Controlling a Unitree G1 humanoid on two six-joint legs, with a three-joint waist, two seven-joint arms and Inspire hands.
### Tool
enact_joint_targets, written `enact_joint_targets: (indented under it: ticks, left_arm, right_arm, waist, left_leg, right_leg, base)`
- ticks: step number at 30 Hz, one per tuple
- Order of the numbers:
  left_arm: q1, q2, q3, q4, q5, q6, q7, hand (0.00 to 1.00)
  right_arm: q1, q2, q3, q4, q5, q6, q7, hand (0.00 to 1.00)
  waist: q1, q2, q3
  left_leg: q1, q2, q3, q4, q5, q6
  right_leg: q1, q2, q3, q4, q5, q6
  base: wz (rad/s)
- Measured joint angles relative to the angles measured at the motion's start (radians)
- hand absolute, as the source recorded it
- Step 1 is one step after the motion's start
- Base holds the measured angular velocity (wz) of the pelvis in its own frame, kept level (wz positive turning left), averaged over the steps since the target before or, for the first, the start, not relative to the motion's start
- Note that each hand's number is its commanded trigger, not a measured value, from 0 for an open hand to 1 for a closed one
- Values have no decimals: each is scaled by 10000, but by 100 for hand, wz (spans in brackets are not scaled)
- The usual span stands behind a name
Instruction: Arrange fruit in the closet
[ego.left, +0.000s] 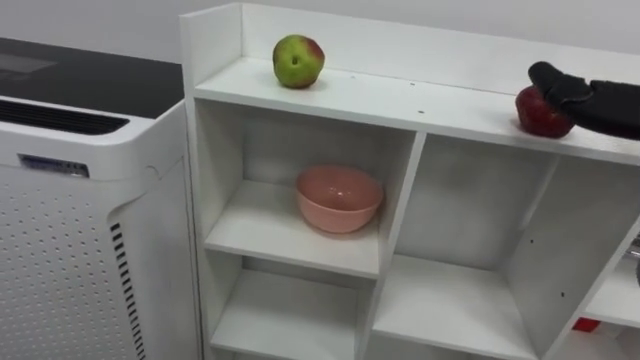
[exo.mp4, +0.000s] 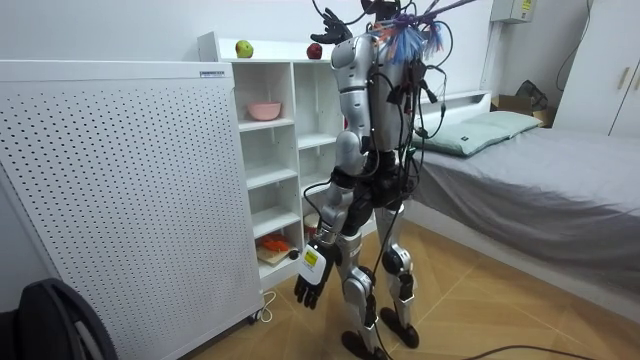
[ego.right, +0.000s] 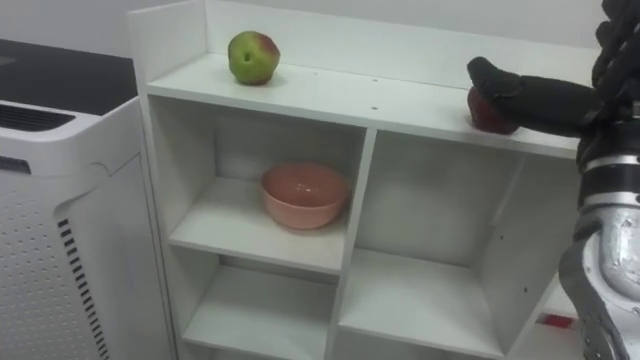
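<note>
Red apple (ego.left: 541, 116) | on closet top (ego.left: 420, 100) | beneath right robot hand (ego.left: 562, 86)

The shelf top (ego.left: 420, 100) holds green apple (ego.left: 298, 61), red apple (ego.left: 542, 115); pink bowl (ego.left: 338, 198) below.

I record a plain white wall (exo.mp4: 120, 30) behind a white open-shelved closet (ego.left: 460, 200). A white perforated metal cabinet (exo.mp4: 120, 190) stands just beside it. The light wooden floor (exo.mp4: 480, 295) carries a grey-covered bed (exo.mp4: 560, 190) with a pale green pillow (exo.mp4: 490, 128). Lighting is even.
</note>
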Motion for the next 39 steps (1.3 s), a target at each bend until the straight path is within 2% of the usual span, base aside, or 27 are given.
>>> enact_joint_targets:
  ticks: [3, 6, 11, 17, 22, 29, 30, 32, 39]
  left_arm:
    - [-13, 12, -3, -47, 3, 33, -229, 0]
    - [3, 25, -1, -178, 7, 174, -410, 0]
    - [6, 38, -2, -248, 6, 184, -478, 0]
    - [35, 67, -9, -269, 3, 218, -587, 0]
    - [32, 91, -16, -269, 1, 350, -642, 0]
    - [33, 90, -178, -268, 1, 404, -804, 0]
    - [43, 93, -214, -267, 0, 402, -811, 0]
    - [46, 92, -221, -268, -2, 393, -831, 0]
    - [56, 91, -228, -268, -2, 386, -994, 0]
  right_arm:
    - [-3, -214, 1, 384, 298, 301, 338, 0]
    - [-2, -235, 2, 515, 350, 539, 631, 0]
    - [-3, -250, 3, 528, 384, 620, 989, 0]
    - [-3, -408, 197, 1037, 372, 641, 1122, 0]
    - [-3, -408, 332, 1289, 353, 842, 1440, 0]
    - [-2, -512, 335, 1495, 297, 841, 1677, 0]
    - [-2, -559, 336, 1556, 294, 842, 1699, 48]
    - [-2, -602, 336, 1656, 291, 842, 1699, 100]
    - [-3, -606, 330, 1665, 288, 837, 1685, 100]
  waist:
    - [17, -34, -24]
    - [-2, -45, -32]
    - [-1, -31, -25]
    - [8, -140, -103]
    - [-2, -123, -97]
    - [-34, -45, -78]
    - [-34, -43, -78]
    - [-26, -45, -79]
    - [-58, -59, -89]
  left_leg:
    - [-21, 1, -3, 59, -3, 1]
    - [-61, -1, -25, 129, -3, 1]
    - [-102, 2, -28, 145, -2, 1]
    - [-102, -1, -33, 208, -2, 1]
    - [-119, -3, -74, 222, -2, 1]
    - [-128, -3, -75, 229, -2, 1]
    - [-134, -3, -76, 227, -2, 1]
    - [-135, -2, -83, 226, -2, 1]
    - [-132, -2, -86, 219, -2, 1]
  right_leg:
    - [16, -2, -15, 9, 0, 0]
    - [23, -4, -41, 19, 0, 0]
    - [5, -1, -36, 18, 0, 0]
    - [14, -3, -66, 18, 0, -1]
    - [16, -5, -135, 17, 0, -1]
    - [12, -7, -153, 18, 0, -1]
    - [9, -8, -160, 18, 0, 0]
    - [9, -6, -154, 17, 0, 0]
    - [4, -4, -154, 15, 0, 0]
  base:
    - [0]
    - [0]
    - [0]
    - [0]
    - [1]
    - [0]
    - [0]
    - [0]
    - [0]
